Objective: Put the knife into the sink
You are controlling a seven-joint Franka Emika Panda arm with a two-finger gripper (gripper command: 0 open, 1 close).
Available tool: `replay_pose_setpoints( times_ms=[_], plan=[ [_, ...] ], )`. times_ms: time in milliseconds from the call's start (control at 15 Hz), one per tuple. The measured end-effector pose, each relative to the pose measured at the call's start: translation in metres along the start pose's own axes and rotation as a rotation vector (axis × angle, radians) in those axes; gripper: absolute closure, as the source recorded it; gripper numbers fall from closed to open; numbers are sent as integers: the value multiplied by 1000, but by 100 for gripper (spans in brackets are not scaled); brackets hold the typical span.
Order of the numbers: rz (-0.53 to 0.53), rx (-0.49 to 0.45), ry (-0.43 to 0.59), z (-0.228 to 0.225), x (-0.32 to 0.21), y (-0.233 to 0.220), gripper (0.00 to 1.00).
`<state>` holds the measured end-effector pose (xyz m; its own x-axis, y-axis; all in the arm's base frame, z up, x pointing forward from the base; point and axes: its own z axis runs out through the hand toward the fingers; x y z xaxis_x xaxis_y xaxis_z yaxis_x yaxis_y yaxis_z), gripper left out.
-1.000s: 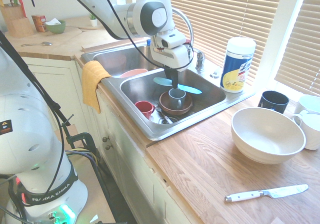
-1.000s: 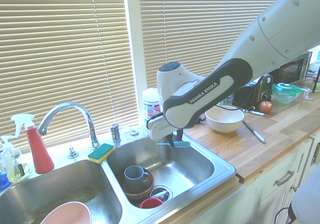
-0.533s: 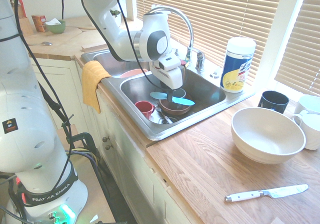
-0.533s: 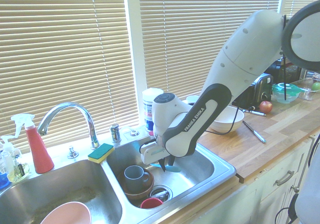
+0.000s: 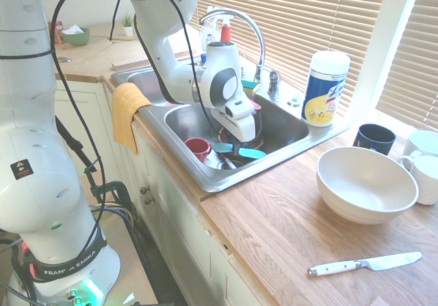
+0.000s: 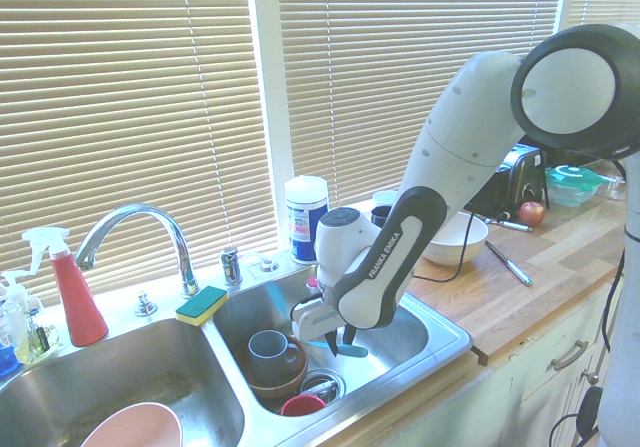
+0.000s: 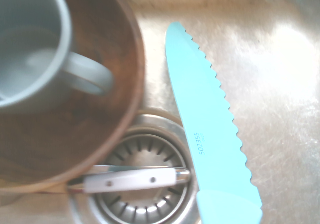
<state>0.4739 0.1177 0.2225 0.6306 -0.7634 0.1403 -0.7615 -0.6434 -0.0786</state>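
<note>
The big steel double sink sits in a wooden countertop, with a curved chrome faucet behind it. The white robot arm reaches down into the basin nearer the big white bowl. Its gripper is low inside that basin, and its fingers are pinched on the light-teal knife, holding it near the middle. The knife lies flat and sideways, low over the basin floor, but it is hard to tell if it touches the steel. In the wrist view the wavy-edged knife stretches past the round drain, right beside the brown bowl.

The brown bowl sits in the same basin with a grey mug inside it. A small red cup is next to them, and a white-handled utensil lies across the drain. A pink bowl is in the other basin.

A yellow cloth hangs over the sink's front edge. A tub of wipes stands by the sink. A white-handled knife lies on the countertop, well apart from the sink.
</note>
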Motion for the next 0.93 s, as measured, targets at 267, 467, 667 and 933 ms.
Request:
replay_pose_setpoints(
  times_ms=[267, 467, 667, 933],
  plan=[
    [0, -5, -8, 20, 8, 5, 100],
    [6, -16, -19, 38, 10, 12, 0],
    [5, -28, -36, 50, 12, 18, 0],
    [3, -37, -49, 57, 7, 18, 0]
  ],
)
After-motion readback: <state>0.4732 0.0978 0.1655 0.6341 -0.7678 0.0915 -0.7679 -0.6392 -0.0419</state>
